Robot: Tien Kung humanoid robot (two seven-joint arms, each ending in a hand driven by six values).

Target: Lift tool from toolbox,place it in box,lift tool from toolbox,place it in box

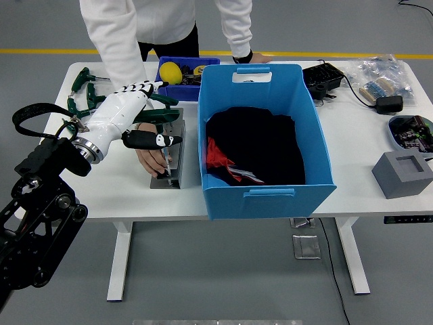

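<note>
Left hand (128, 112), white with black thumb, reaches in over the rack (170, 154). Fingers stretched out flat toward the far side, thumb pointing right over the rack top; nothing gripped. Green-handled tool (162, 101) lies just under and beyond the fingertips, at the rack's far end; contact can't be told. More green-handled tools (82, 95) lie left of the hand on the counter (101, 193). Person's hand (150, 157) rests on the rack's near part, right below the robot's thumb, touching it or nearly. Blue box (265, 135) stands just right of the rack, open top, dark cloth with a red bit inside. Small blue bin (177, 76) sits behind the rack. Bare counter near the front-left edge; tight gap between rack and box.
</note>
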